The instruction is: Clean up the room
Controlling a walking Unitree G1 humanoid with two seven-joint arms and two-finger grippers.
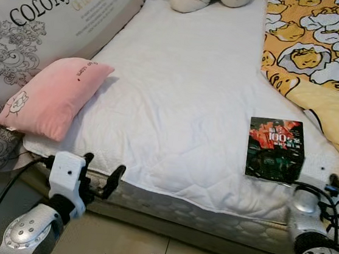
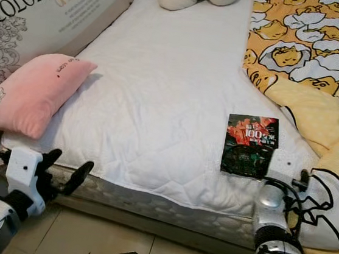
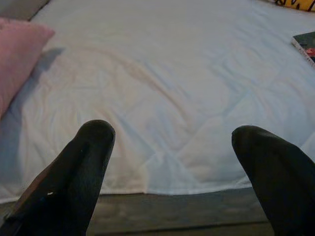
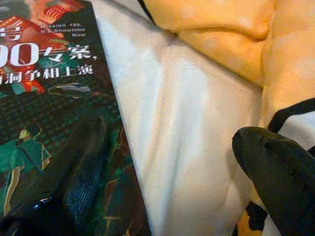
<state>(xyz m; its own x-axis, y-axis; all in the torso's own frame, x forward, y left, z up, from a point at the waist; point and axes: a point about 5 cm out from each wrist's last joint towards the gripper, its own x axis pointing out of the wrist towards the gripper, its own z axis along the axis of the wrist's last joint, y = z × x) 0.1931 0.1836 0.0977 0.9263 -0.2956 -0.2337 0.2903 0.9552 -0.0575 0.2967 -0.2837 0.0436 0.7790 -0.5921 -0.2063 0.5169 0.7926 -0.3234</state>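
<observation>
Your right pincer [image 4: 162,162] straddles the book's [image 1: 275,149] edge, spread wide and empty, to grasp it; left pincer [image 1: 101,172] waits wide at the bed [image 1: 185,92] edge.

We see a dark book [image 1: 276,149] with a red-and-green cover lying flat near the white mattress's [image 1: 179,97] front edge.

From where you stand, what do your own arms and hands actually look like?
Both arms are silver metal with rounded, drilled joints. The left gripper has a white boxy housing, two long black fingers with rounded tips, and a black cable running back from it. The right gripper has the same glossy black fingers; black cables loop beside its silver wrist.
</observation>
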